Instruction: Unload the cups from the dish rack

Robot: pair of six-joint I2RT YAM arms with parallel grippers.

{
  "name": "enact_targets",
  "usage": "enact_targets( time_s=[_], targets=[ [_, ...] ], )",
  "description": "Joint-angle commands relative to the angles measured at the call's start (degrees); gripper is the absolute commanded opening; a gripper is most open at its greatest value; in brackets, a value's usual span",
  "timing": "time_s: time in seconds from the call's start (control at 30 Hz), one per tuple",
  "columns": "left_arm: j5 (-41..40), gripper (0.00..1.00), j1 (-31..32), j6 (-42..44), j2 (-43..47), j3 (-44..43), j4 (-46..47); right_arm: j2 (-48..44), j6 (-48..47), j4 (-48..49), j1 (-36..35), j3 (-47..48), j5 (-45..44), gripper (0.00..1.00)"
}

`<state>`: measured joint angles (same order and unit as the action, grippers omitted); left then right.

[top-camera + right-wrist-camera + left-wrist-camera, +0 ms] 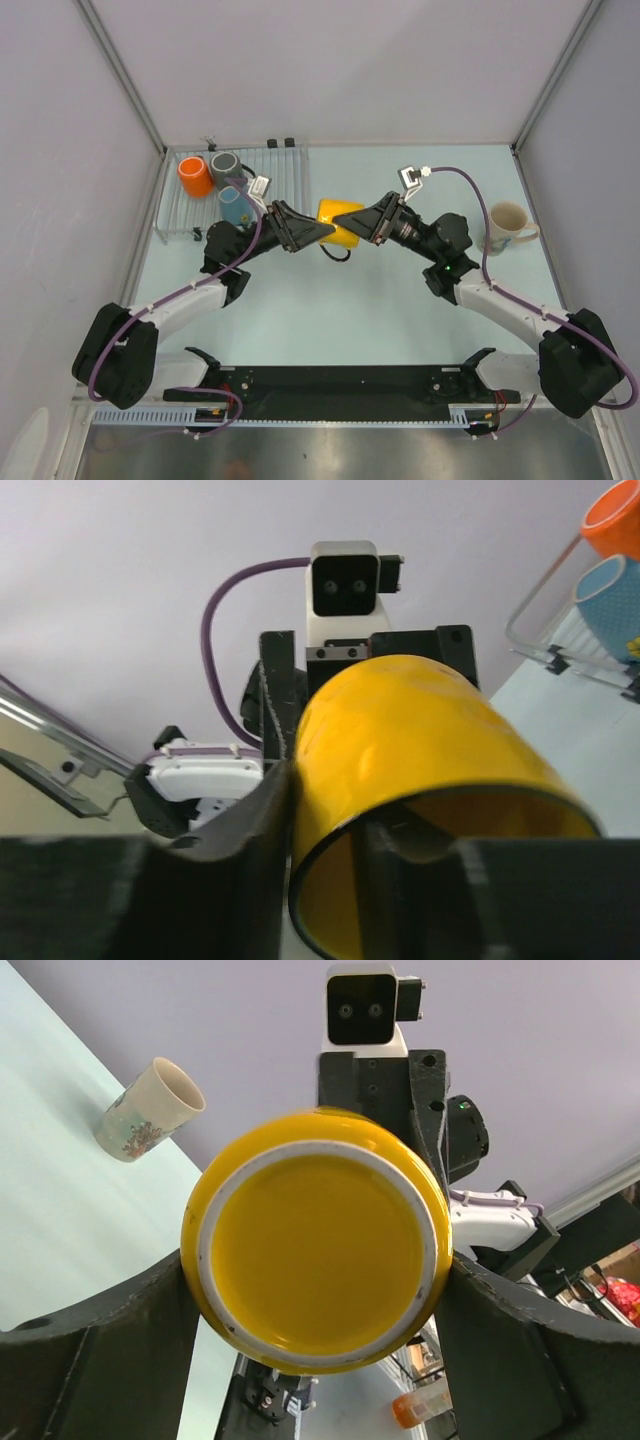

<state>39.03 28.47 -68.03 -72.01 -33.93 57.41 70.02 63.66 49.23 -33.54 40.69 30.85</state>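
The yellow mug [340, 222] is held on its side above the table, between both arms. My left gripper [313, 232] is shut on its base end, one finger on each side of the base [320, 1245]. My right gripper [366, 226] is shut on the mug's wall at the open end [420, 740], one finger inside and one outside. The clear dish rack [290, 175] at the back left holds the orange mug [195, 176], the dark grey mug [225, 166] and the light blue mug [234, 205]. The cream mug [508, 228] stands on the table at the right.
Grey walls close the table on the left, back and right. A black rail [340, 385] runs along the near edge between the arm bases. The rack's right half holds only bare bars.
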Motion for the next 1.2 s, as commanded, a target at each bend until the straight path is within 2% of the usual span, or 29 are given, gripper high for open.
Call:
enact_targets(
  time_s=[0.0,0.07,0.1,0.17,0.2,0.27,0.3,0.33,0.37,0.4,0.43,0.53,0.63,0.7,0.77,0.8,0.93,0.97,1.03,1.07,1.17],
  targets=[
    [1.58,0.00,1.33,0.44,1.17,-0.17,5.61,0.64,-0.46,4.12,-0.39,2.03,-0.70,0.20],
    [1.67,0.00,1.24,0.53,1.08,-0.26,5.00,0.47,-0.55,3.51,-0.47,1.85,-0.88,0.00],
    [1.67,0.01,1.33,0.44,0.99,-0.34,4.56,0.30,-0.73,2.81,-0.39,1.85,-0.71,0.00],
    [1.93,0.14,1.33,1.06,1.08,-0.69,3.50,-0.14,-1.08,2.36,-0.30,1.68,-0.70,0.00],
    [1.93,0.33,1.24,1.23,0.99,-0.87,3.15,-1.02,-1.69,1.14,-0.39,1.42,-0.79,0.00],
    [2.19,0.62,1.15,2.81,1.08,-1.92,0.96,-2.42,-2.74,-0.88,0.49,1.41,-1.32,0.00],
    [2.20,0.80,1.06,3.95,1.69,-2.62,-1.14,-5.13,-3.62,-5.50,1.01,1.24,-2.02,0.00],
    [1.76,0.98,1.06,7.26,2.13,-3.59,-8.12,-6.63,-5.98,-8.07,1.80,1.24,-2.63,0.00],
    [1.41,1.00,0.89,9.47,2.66,-6.03,-12.54,-8.74,-7.92,-11.23,2.51,1.50,-4.29,0.00],
    [0.53,1.00,0.36,13.84,3.45,-7.28,-16.50,-11.98,-9.94,-19.79,4.08,3.07,-5.27,0.00],
    [-0.17,1.00,0.19,15.80,3.80,-9.55,-23.24,-13.66,-14.83,-24.23,4.79,4.56,-6.06,0.00],
    [-2.89,1.00,-1.83,20.12,4.24,-12.20,-31.80,-16.57,-23.97,-41.28,5.68,11.66,-10.54,0.00],
    [-9.37,1.00,-4.64,21.27,4.59,-13.35,-38.76,-15.10,-28.84,-54.30,4.72,18.95,-16.24,0.00],
    [-13.69,1.00,-5.70,22.06,4.86,-13.70,-44.62,-12.38,-32.80,-63.97,3.57,23.45,-23.79,0.00],
    [-19.94,1.00,-5.79,23.55,4.86,-15.02,-49.21,-6.14,-34.64,-73.25,2.52,30.39,-30.72,0.00],
    [-21.87,1.00,-5.71,24.25,4.69,-15.46,-53.58,-4.03,-35.00,-75.58,2.34,32.07,-33.20,0.00],
    [-26.01,1.00,-5.70,26.54,4.77,-16.78,-61.70,6.25,-34.31,-81.74,2.25,39.10,-43.58,0.00],
    [-28.98,1.00,-5.53,26.63,6.08,-16.52,-62.67,12.10,-34.04,-85.32,2.08,44.51,-47.25,0.00],
    [-31.98,1.00,-5.53,26.72,7.75,-15.03,-64.08,18.02,-33.25,-89.03,1.64,50.25,-50.79,0.00],
    [-33.56,1.00,-5.36,26.55,8.80,-14.59,-64.61,24.05,-33.07,-91.74,1.46,53.33,-52.02,0.00],
    [-38.93,1.00,-5.44,26.28,11.71,-13.97,-67.77,31.47,-31.76,-95.18,1.55,62.83,-52.04,0.00]
  ],
)
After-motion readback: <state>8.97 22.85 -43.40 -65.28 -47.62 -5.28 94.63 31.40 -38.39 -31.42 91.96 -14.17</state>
